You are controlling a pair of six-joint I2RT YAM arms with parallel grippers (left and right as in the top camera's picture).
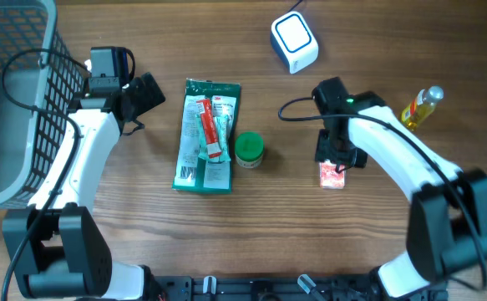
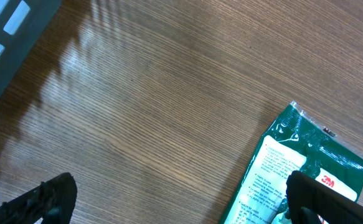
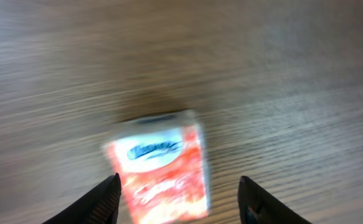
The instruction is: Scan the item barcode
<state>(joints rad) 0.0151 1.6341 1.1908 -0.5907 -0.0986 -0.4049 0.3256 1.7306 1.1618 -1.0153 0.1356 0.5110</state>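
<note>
- Wooden table: carries all the items.
- Grey mesh basket: far left corner, by the left arm.
- Left gripper: jaws spread wide, nothing between them; it hangs over bare wood between the basket and the green packet.
- Right gripper: partly open and closing, fingers standing either side of the tissue pack with a gap on both sides. Wrist view is blurred.
- Green packet: flat, centre-left, with a red tube lying on top of it.
- White scanner: top centre, well apart from the tissue pack.
- Tissue pack, orange and white: lying on the table right of centre, directly under the right gripper.
- Yellow bottle: at the right, standing upright.
- Green-lidded jar: just beside the packet's right edge.
</note>
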